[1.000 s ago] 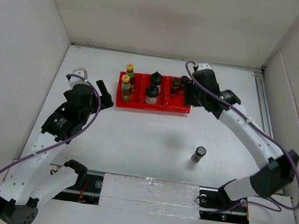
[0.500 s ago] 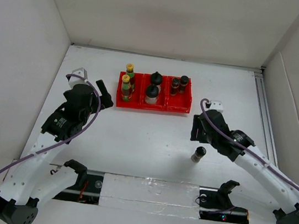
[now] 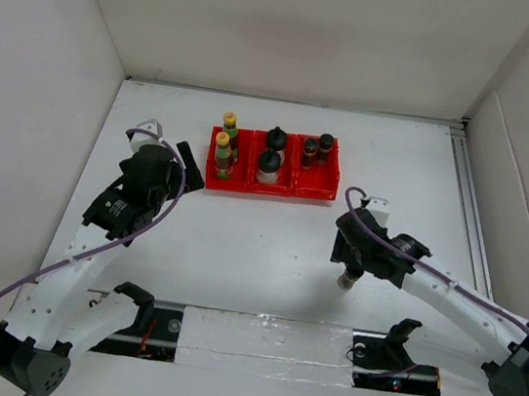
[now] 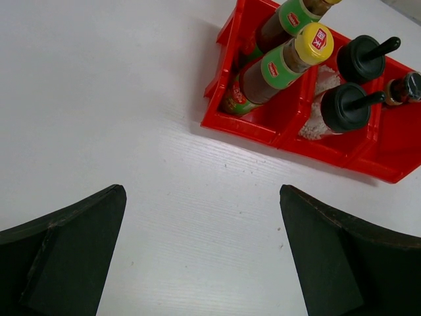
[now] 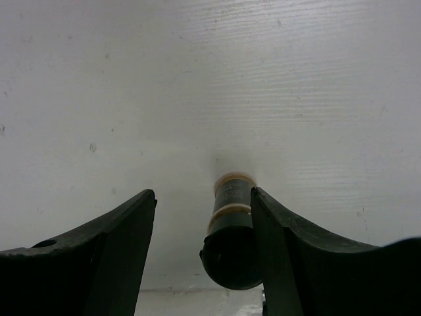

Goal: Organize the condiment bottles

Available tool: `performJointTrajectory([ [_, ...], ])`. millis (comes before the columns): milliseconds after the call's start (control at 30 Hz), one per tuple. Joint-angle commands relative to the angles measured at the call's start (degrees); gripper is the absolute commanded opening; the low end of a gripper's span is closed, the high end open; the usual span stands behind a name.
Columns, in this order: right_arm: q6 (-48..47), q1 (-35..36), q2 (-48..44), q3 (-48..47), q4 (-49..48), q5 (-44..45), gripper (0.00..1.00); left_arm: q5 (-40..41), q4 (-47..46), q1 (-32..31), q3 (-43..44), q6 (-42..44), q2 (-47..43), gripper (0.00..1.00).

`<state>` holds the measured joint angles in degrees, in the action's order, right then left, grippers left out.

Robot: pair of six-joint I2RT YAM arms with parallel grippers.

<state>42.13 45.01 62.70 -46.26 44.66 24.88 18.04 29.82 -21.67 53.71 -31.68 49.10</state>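
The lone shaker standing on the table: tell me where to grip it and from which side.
Grip the shaker around its dark cap and upper body, coming straight down from above: it stands upright with nothing beside it. The right pincer straddles it, open but off-centre, so centre it first.

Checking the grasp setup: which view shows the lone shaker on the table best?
Right wrist: the shaker stands close-up between the fingers of the right gripper. Top external shows it small, partly hidden under that gripper. Left wrist misses it.
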Motion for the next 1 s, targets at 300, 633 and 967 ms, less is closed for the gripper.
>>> performJointTrajectory([
  [300, 9.8, 4.91, 0.58, 0.39, 7.01, 3.5, 0.68, -1.69, -1.96, 0.14, 0.08, 1.27, -1.38, 0.99],
  [633, 16.14, 7.71, 1.56, -0.59, 13.34, 3.68, 0.69, -5.21, -2.84, 0.14, -0.1, 2.76, -1.29, 0.99],
  [967, 15.97, 9.04, -2.32, 3.02, 8.95, -0.89, 0.68, -5.74, -3.28, 0.14, -0.45, 3.12, -4.28, 0.99],
])
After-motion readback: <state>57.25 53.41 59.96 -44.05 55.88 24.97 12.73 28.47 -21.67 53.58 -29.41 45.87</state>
